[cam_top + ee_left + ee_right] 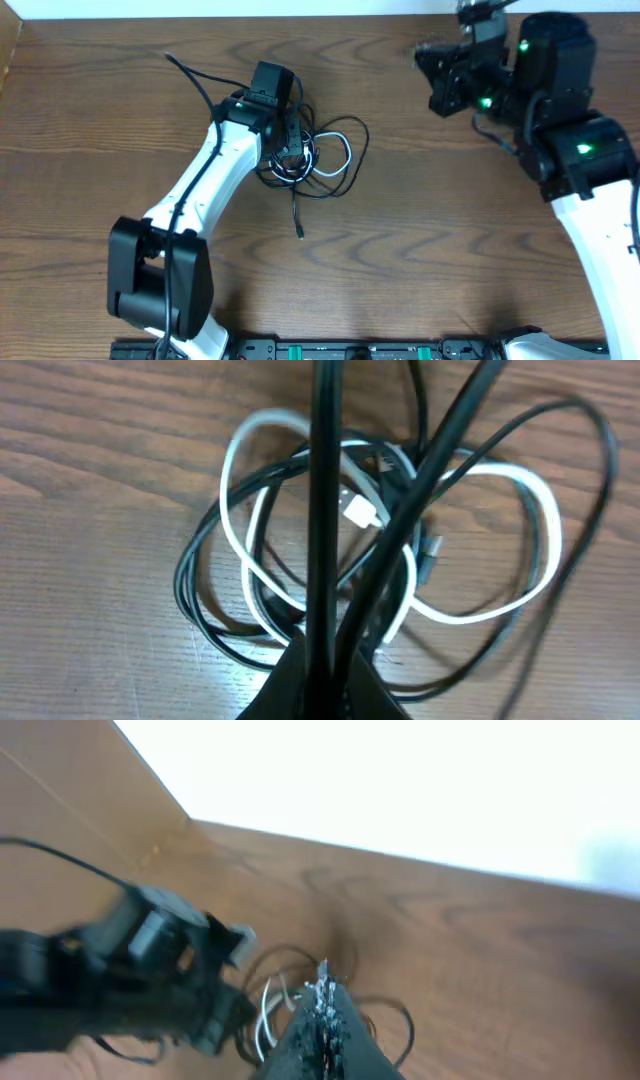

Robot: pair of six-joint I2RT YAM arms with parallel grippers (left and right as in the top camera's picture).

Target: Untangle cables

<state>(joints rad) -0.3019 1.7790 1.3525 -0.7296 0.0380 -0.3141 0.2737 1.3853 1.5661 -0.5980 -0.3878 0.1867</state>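
Note:
The cables (335, 165) lie in a tangle of black loops with one white cable (530, 575) on the wooden table. My left gripper (287, 140) is raised above the tangle. In the left wrist view its jaws (322, 678) are shut on black cable strands (322, 480) that run taut up from the fingertips. A white plug (360, 512) sits in the middle of the loops. My right gripper (430, 60) hangs raised at the far right, apart from the tangle, and its jaws (322, 995) are shut with nothing in them.
One black cable end (299, 225) trails toward the front of the table. The wooden table (420, 230) has a raised edge along the back and left side (12, 50).

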